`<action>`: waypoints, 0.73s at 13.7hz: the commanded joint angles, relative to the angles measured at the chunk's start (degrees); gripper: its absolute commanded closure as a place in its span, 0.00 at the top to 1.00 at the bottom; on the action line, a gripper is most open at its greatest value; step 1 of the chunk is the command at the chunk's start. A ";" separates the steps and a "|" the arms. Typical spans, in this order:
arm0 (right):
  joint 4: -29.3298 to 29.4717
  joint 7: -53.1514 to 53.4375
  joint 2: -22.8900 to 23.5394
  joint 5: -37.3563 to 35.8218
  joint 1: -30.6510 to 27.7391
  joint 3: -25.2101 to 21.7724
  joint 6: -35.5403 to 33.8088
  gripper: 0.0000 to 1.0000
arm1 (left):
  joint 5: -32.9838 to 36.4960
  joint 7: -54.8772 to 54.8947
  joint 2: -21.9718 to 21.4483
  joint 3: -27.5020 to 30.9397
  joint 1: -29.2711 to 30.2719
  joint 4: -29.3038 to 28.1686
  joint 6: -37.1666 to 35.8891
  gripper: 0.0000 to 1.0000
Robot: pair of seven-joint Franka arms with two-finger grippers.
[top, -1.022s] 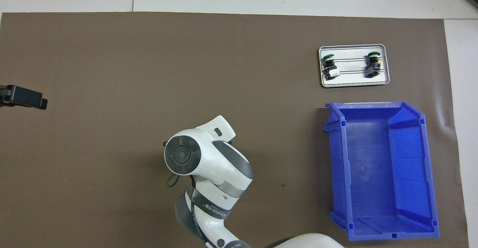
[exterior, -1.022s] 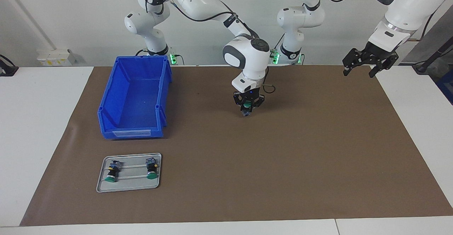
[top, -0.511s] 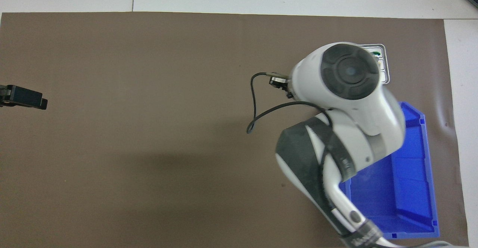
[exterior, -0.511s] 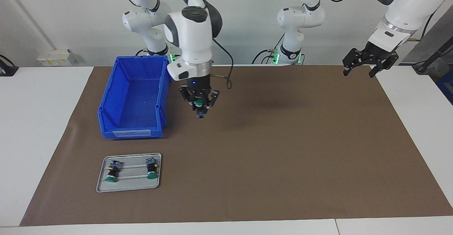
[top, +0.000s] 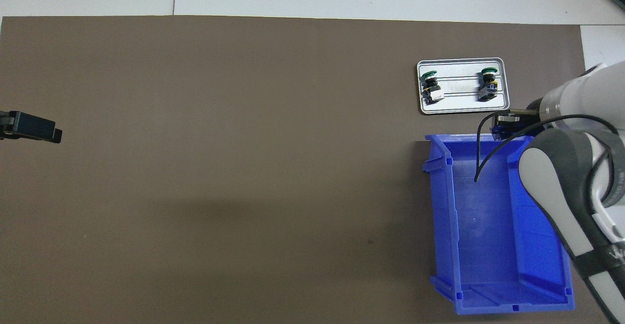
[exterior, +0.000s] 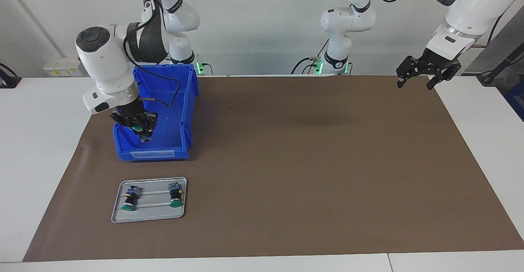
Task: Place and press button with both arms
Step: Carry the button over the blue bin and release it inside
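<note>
Button (exterior: 139,129) first: it hangs green cap up in the closed fingers of the right gripper (exterior: 141,132), over the blue bin (exterior: 163,100), above the part of the bin floor just inside its low front wall. Judging by the task, it is meant to be placed so that it can be pressed; dropped from here, it would tumble on the bin floor and probably end on its side, cap unreachable from above.

A second risk: the right arm's black cable (top: 481,155) loops down over the bin's interior, at about nine o'clock from the wrist in the overhead view. If the arm descends or swings, the loop could catch on the bin wall and drag the light plastic bin across the brown mat (exterior: 307,173).

Farther from the robots, at roughly six o'clock from the bin in the facing view, a grey tray (exterior: 118,216) lies on the surface holding two spare buttons on their sides, one with a yellow band (exterior: 131,197) and one without (exterior: 176,195). A low sweep toward it could knock them off their rails.

Left gripper (exterior: 425,73) waits with fingers spread wide, empty, over the mat's side edge at the left arm's end, well apart from the bin. Reaching across to press means a long travel, and any tilt of the placed button would turn a press into a shove.
</note>
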 commanded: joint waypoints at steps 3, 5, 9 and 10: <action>-17.88 1.56 -4.68 1.48 -0.74 1.09 14.29 0.00 | 0.81 0.10 -1.58 -0.39 0.34 -1.67 0.14 1.00; -20.09 3.67 -5.03 1.48 -0.04 1.09 15.70 0.00 | 0.90 0.10 -1.58 -0.39 0.34 -1.67 0.14 1.00; -23.09 4.55 -4.95 1.48 0.05 1.09 18.61 0.61 | 0.90 0.10 -1.58 -0.39 0.34 -1.67 0.14 1.00; -22.65 4.12 -4.77 1.39 0.05 1.09 18.43 0.90 | 0.90 0.10 -1.58 -0.39 0.34 -1.67 0.14 1.00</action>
